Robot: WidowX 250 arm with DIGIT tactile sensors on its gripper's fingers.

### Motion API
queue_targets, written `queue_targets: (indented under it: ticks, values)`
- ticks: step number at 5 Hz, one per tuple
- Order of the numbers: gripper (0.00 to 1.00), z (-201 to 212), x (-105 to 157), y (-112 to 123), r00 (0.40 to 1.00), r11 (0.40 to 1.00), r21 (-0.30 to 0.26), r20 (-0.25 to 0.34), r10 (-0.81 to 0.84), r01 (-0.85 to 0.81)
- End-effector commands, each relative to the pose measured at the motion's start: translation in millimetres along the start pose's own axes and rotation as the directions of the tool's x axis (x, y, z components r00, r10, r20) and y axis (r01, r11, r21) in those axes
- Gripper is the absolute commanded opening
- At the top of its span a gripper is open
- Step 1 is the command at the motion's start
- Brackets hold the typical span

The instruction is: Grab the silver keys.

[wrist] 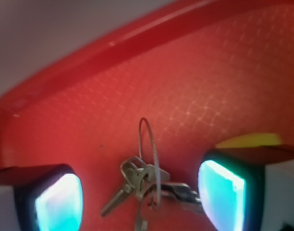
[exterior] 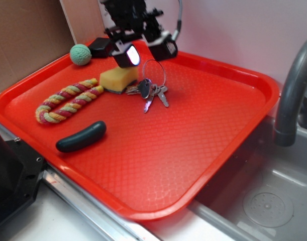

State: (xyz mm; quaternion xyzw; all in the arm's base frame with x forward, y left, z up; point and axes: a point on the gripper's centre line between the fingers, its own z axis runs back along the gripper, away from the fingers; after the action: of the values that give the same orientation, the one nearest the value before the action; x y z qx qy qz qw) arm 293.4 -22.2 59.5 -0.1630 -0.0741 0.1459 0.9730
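Tray (exterior: 218, 145), red, waffle-textured, raised rim; set partly over sink edge, faucet (exterior: 294, 95) at right. Serves as work surface, rim keeping loose items in.

Nearest: dark green pickle-shaped toy (exterior: 81, 137), lying flat, well apart from everything of interest.

Next: rope toy (exterior: 68, 100), striped, bent into a U, left of centre.

Then: keys (exterior: 152, 93), silver, one head dark grey, blades fanned flat on tray toward the near side; thin wire ring standing upright, reaching up between the pincer fingers. Just beside sponge; touching or not, cannot tell.

Sponge (exterior: 119, 78), yellow, dark underside, directly left of keys; close enough to crowd one finger on descent, by judgement.

Pincer (exterior: 147, 51), spread wide, holding nothing; fingers (wrist: 223, 197) straddling keys in wrist view, bunch lying between them, nearer the right-hand one in that view. Poised above, not yet at tray level; placed so as to close across bunch or ring once lowered.

Farthest: green ball (exterior: 80, 54) and black box (exterior: 99, 47) at back rim.
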Motion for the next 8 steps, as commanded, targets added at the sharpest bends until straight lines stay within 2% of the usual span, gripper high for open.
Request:
queue_targets:
  ticks: [1,2,3,4,5,6,7,8]
  values:
    - [0.0,-12.0,10.9,-9.5,0.997,0.999,0.0,0.055,-0.054,0.054]
    - [0.0,-15.6,9.5,-11.2,0.998,0.999,0.026,0.054,-0.02,0.019]
    - [0.0,-17.6,8.4,-10.1,0.999,1.0,0.011,0.044,-0.012,0.012]
    - [0.0,-13.7,9.9,-12.9,0.999,0.999,0.03,0.028,-0.026,0.025]
    - [0.0,21.4,7.7,-29.0,0.994,0.992,0.065,0.028,-0.107,0.105]
    - [0.0,72.9,-13.0,-39.3,0.976,0.973,0.093,0.034,-0.215,0.211]
    - [0.0,125.9,-18.0,-39.9,0.975,0.977,0.066,0.088,-0.206,0.201]
    - [0.0,172.7,-23.0,-59.0,0.948,0.953,0.063,0.102,-0.303,0.298]
